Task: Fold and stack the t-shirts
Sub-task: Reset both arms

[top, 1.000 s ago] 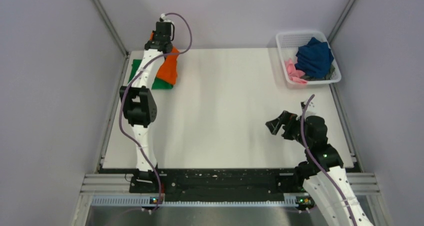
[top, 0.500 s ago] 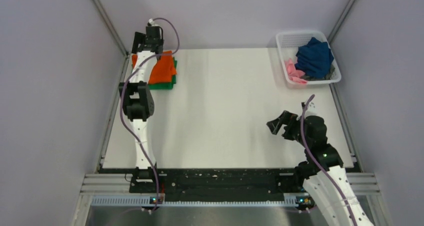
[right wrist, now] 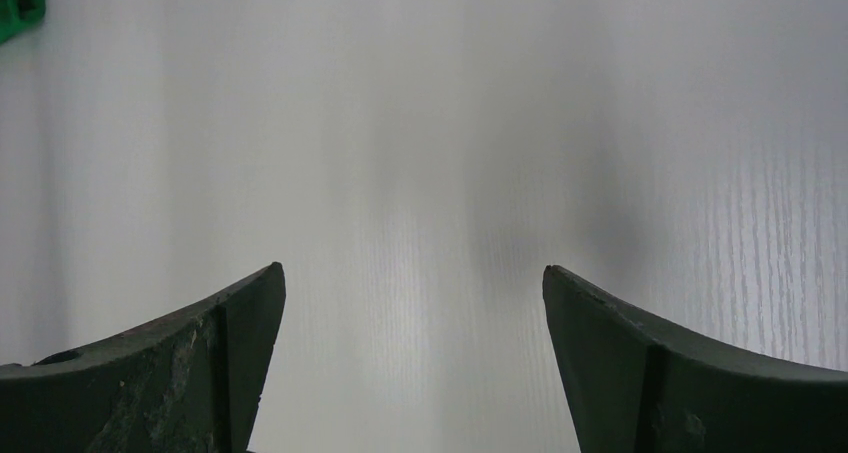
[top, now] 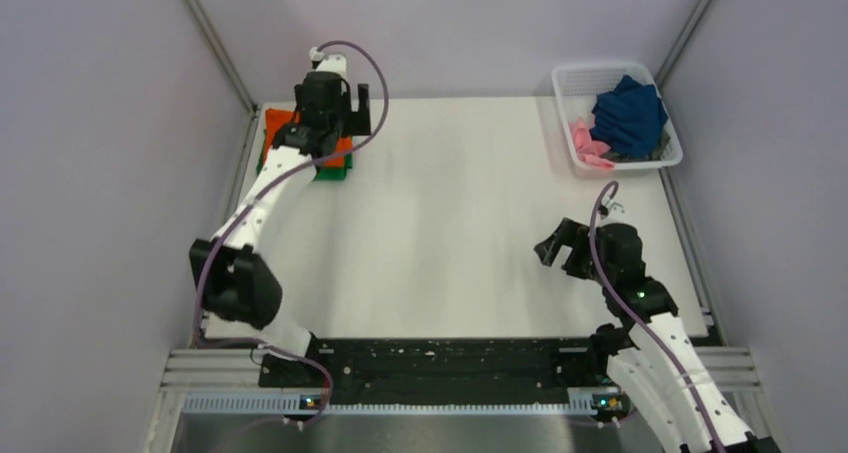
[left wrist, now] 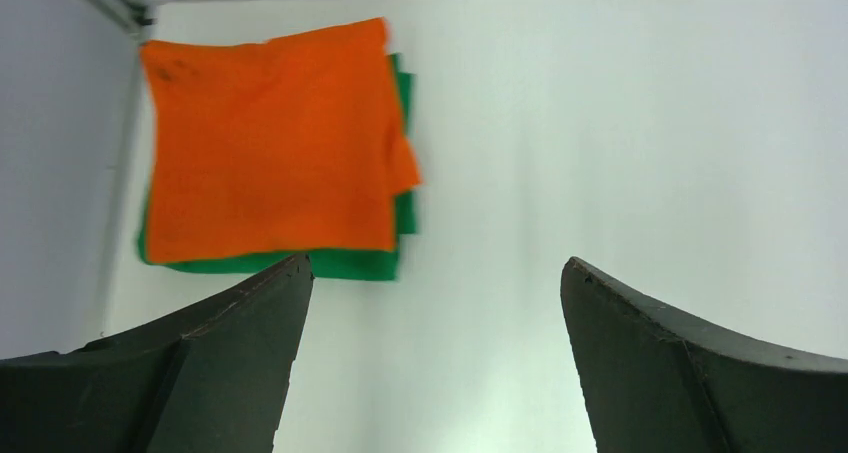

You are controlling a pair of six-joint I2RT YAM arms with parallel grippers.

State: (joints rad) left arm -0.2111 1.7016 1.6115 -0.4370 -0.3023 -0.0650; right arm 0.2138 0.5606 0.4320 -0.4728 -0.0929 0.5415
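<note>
Nearest the arm bases, the right gripper (right wrist: 410, 273) hangs over bare white tabletop (top: 450, 203) with its jaws spread wide and nothing between them. It is on the near side of the white plastic mesh basket (top: 603, 65) and well apart from it, seemingly parked out of the way until another garment is wanted. Far across the table from the basket, at the opposite back corner, the left gripper (left wrist: 435, 263) hovers equally wide open and empty above the folded bright orange cloth t-shirt (left wrist: 270, 143). That shirt lies squarely on the folded dark green cloth t-shirt (left wrist: 355, 264), a stack probably tucked there to leave folding room. Inside the basket, a crumpled navy blue t-shirt (top: 628, 113) and a pink t-shirt (top: 588, 141) wait unfolded.
</note>
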